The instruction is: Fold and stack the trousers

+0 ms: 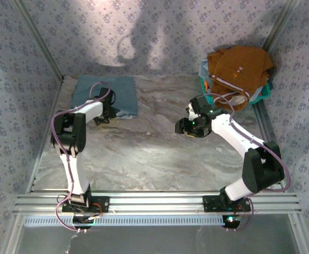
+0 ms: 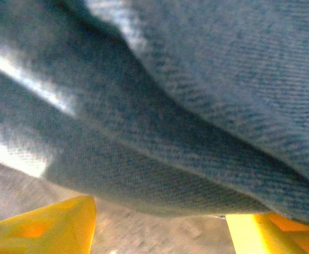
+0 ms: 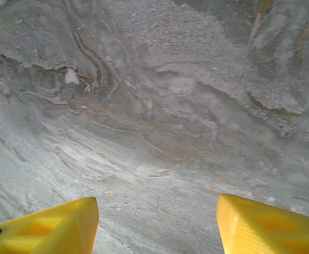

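The trousers (image 1: 105,94) lie folded into a light blue denim rectangle at the back left of the marble table (image 1: 154,153). My left gripper (image 1: 102,117) is low at the fold's near right edge. In the left wrist view the denim (image 2: 196,106) bulges just ahead of my left gripper (image 2: 159,211), whose yellow fingers (image 2: 59,225) stand apart with bare table between them. My right gripper (image 1: 185,127) hovers over the table's middle right. It is open in the right wrist view (image 3: 157,211), with nothing but marble between its fingers (image 3: 59,225).
An orange-brown garment (image 1: 239,69) with white striped trim is heaped on a teal basket (image 1: 264,91) at the back right corner. Patterned walls close off the back and both sides. An aluminium rail (image 1: 154,202) runs along the near edge.
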You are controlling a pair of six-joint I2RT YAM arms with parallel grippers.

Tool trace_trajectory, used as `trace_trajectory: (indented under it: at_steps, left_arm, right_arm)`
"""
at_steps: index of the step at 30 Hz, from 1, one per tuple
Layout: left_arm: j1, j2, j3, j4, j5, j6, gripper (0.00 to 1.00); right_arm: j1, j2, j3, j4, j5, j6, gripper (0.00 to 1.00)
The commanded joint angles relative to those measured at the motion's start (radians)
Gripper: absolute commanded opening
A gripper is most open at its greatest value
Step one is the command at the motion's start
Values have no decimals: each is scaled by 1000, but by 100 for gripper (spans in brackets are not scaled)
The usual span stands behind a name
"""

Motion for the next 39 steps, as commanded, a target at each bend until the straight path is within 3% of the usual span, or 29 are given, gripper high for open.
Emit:
trace_trajectory:
  at_steps: [1,12,18,26,32,35,39]
  left_arm:
    - [33,59,80,-49,-34,-48,68]
    - [181,135,194,-99,-59,-97,68]
    - [184,196,280,-115,-24,-118,68]
    - [168,177,256,28,83,-139,70]
    - [157,53,112,189,189,-67,71]
    - [155,2,67,208,287,-28,75]
    - [136,-110,-66,202,312,-11,79]
  right_arm:
    - [-34,-43,-30,-8,-9,-33,62]
    - [-113,-94,-77,9,-44,-41,63]
    - [-136,-95,-89,19,-48,-37,64]
    - [-154,-142,-112,-1,-31,-36,64]
    - [-164,-180,-112,-22,-12,-31,65]
    - [-167,-203,-102,-40,-1,-31,65]
    - [-172,-245,-81,-72,2,-31,65]
